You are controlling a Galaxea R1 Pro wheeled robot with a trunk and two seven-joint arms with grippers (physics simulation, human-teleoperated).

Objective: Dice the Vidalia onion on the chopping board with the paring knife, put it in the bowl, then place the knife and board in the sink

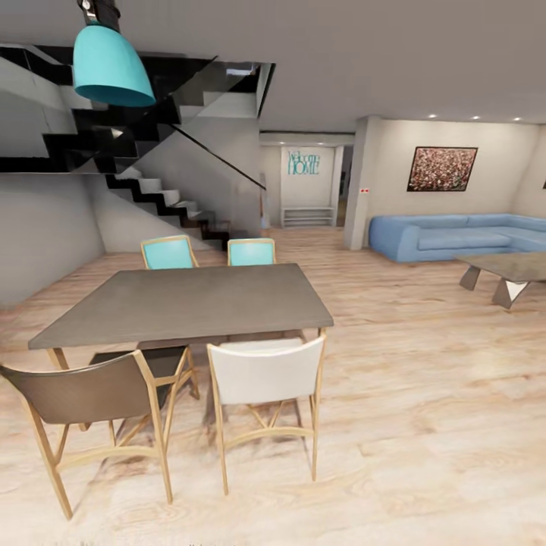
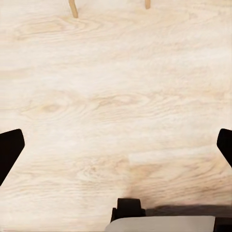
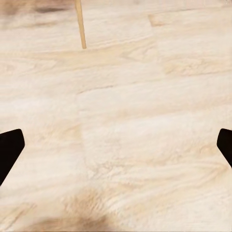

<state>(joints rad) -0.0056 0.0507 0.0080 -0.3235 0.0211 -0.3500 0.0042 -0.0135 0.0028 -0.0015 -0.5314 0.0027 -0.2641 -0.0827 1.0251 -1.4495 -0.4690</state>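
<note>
On my head camera I am looking into a dining and living room, not the kitchen, so I cannot say where the onion, board, knife, bowl or sink are from here. Furthest left, a turquoise pendant lamp (image 1: 111,67) hangs in front of a dark staircase (image 1: 163,193). Below it stands a grey dining table (image 1: 189,302), with a brown chair (image 1: 91,409) and a white chair (image 1: 265,394) on my near side and two turquoise chairs (image 1: 168,252) on the far side. Past the table, a "Welcome HOME" sign (image 1: 303,162) is on the back wall, then a framed picture (image 1: 442,168) above a blue sofa (image 1: 455,236), with a low coffee table (image 1: 506,273) at the far right. My left gripper (image 2: 116,147) points down at the pale wooden floor (image 2: 116,96), its dark fingertips (image 2: 9,150) spread wide to either edge with nothing between them; two chair legs (image 2: 73,8) show beyond it. My right gripper (image 3: 116,147) is likewise spread open and empty over the same floor, one thin wooden leg (image 3: 80,24) beyond it.
</note>
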